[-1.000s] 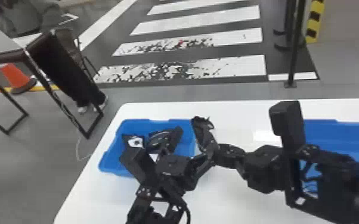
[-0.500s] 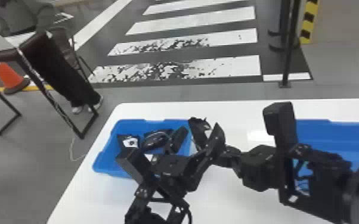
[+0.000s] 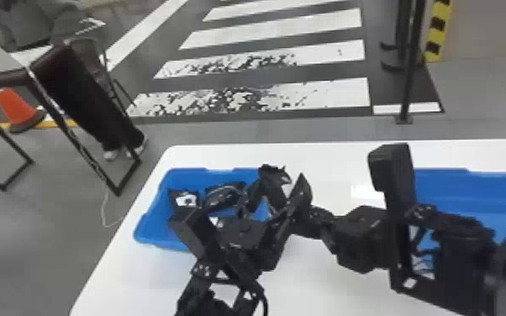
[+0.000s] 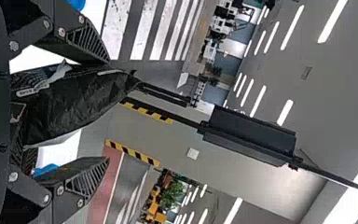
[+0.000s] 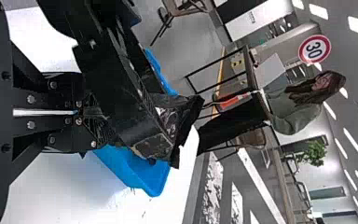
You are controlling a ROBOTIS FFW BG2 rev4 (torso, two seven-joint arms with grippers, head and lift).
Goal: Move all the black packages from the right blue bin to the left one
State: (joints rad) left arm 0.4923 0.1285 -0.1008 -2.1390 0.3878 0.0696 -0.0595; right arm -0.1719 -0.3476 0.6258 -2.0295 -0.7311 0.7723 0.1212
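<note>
In the head view, my left gripper (image 3: 279,185) stands open over the left bin's right side. Its fingers are on either side of an upright black package (image 3: 274,178). Reaching in from the right, my right gripper (image 3: 307,216) is shut on that package's lower end. In the left wrist view, the package (image 4: 81,105) lies between the spread fingers of my left gripper (image 4: 107,111). The right wrist view shows my right gripper (image 5: 92,122) shut, with the package top (image 5: 182,119) beyond the left gripper's body. Several black packages (image 3: 222,195) lie in the left blue bin (image 3: 149,237).
The right blue bin (image 3: 491,185) stands at the right, partly behind my right arm. Both arms cross close together above the white table (image 3: 328,168). Past its back edge a black post (image 3: 409,84) rises from the floor.
My left gripper's fingers have closed partway, with one now standing to the right of the package. The right gripper has stayed nearly in place with the package, while the head view has shifted slightly.
</note>
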